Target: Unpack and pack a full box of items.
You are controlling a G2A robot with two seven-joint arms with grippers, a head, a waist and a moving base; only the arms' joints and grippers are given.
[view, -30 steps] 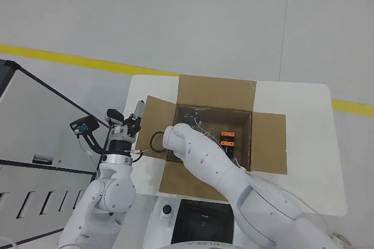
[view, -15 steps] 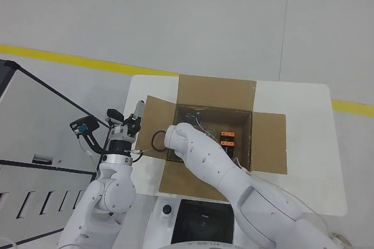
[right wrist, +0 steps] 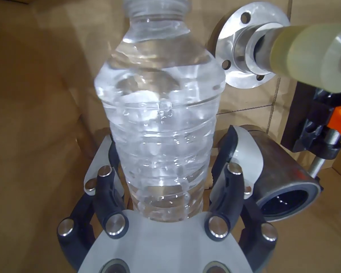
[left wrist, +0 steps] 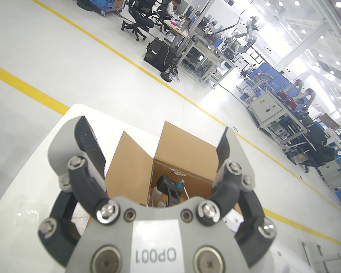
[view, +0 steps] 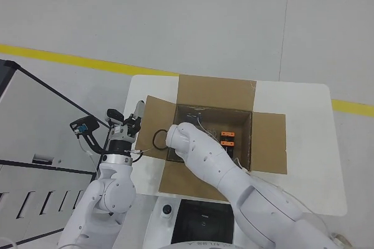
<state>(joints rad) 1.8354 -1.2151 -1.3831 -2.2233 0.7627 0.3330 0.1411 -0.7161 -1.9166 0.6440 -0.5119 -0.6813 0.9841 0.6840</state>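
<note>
Bottle (right wrist: 162, 120): water-filled, judged heavy, smooth and slightly crushable; best held at the ribbed body.
Right gripper (right wrist: 170, 137): closing around the bottle's lower body, inside the box (right wrist: 31, 86).
Left gripper (left wrist: 153, 132): spread wide, empty.

Cardboard box (view: 269, 143) open, flaps spread; clear water bottle (right wrist: 162, 109) inside, between right gripper's open fingers.
</note>
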